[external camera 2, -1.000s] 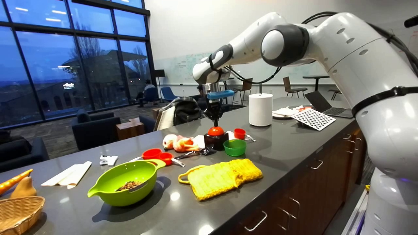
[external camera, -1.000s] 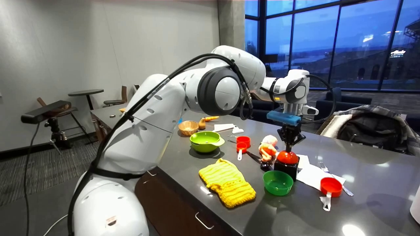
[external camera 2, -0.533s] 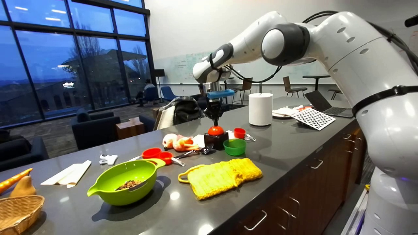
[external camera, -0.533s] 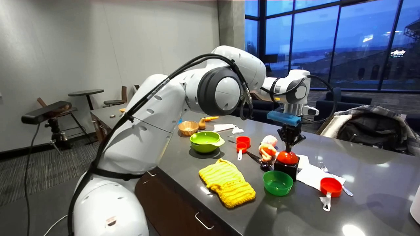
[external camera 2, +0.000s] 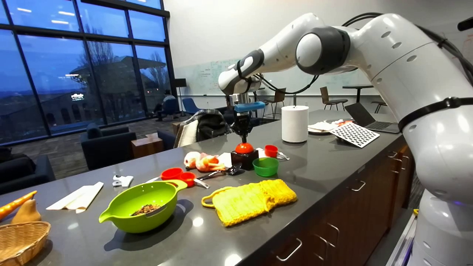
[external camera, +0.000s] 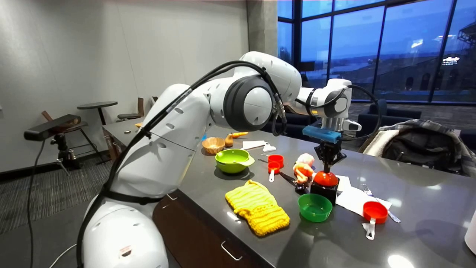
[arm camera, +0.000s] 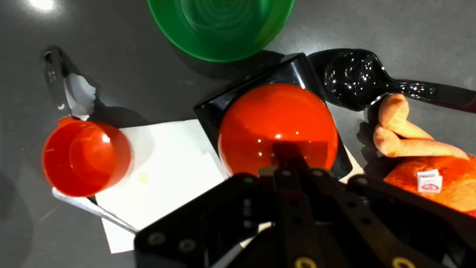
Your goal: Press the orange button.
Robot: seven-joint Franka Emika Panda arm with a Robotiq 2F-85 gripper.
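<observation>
I hold my gripper point(external camera 2: 244, 140) closed, likely to make one firm prod, its tip seemingly touching the top of the orange button point(arm camera: 273, 119), whose black base point(external camera: 327, 191) stands on the bench point(external camera 2: 325, 166).

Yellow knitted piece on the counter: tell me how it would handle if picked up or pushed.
The yellow knitted piece would probably sag when lifted, since it looks soft and bunched in places. It looks coarsely ribbed, so probably not slippery. Pushed, it seems unlikely to roll or tip, as it lies low on the counter.
</observation>
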